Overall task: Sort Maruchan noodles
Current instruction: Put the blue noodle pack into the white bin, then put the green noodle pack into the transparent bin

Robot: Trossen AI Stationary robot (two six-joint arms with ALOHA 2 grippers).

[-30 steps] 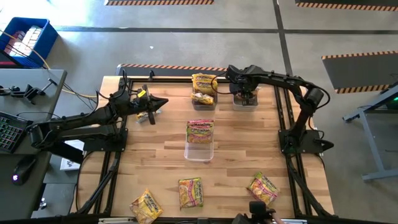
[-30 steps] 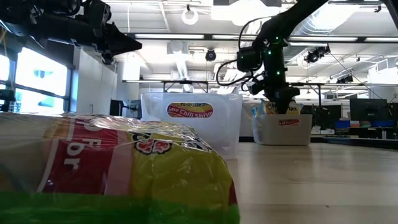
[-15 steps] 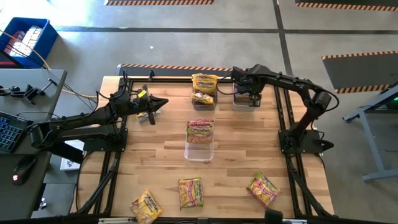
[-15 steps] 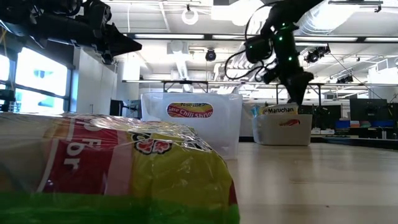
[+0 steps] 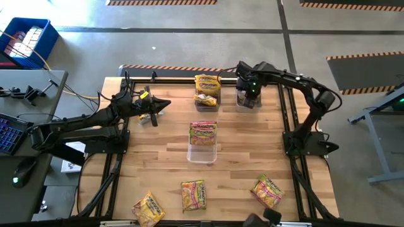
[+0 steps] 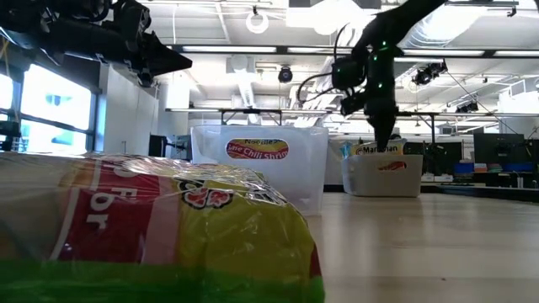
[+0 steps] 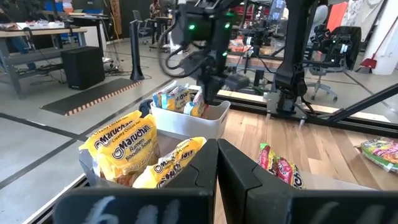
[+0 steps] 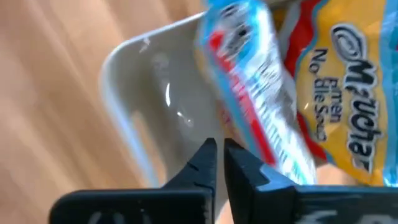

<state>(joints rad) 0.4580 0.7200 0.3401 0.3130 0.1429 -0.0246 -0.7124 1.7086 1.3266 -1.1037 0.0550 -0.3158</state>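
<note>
Over the far-right bin (image 5: pixel 248 101), the right gripper (image 5: pixel 249 94), fingers pressed together and empty, hangs farthest from the near-edge noodle packets (image 5: pixel 193 195); left fingers (image 5: pixel 165 103) likewise shut

A grey concrete floor (image 5: pixel 189 44) with striped hazard tape (image 5: pixel 173 67) surrounds the wooden tabletop (image 5: pixel 246 151). A blue crate (image 5: pixel 25 41) and a desk (image 5: pixel 25 101) stand to one side. Ceiling lights (image 6: pixel 253 18) and a window (image 6: pixel 42 109) brighten the workshop.

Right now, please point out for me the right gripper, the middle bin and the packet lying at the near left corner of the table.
right gripper (image 5: pixel 248 96), high view, closed fingertips above the far right bin
middle bin (image 5: pixel 202 154), high view, clear front part
near-left packet (image 5: pixel 148 210), high view, middle of the yellow wrapper
</note>
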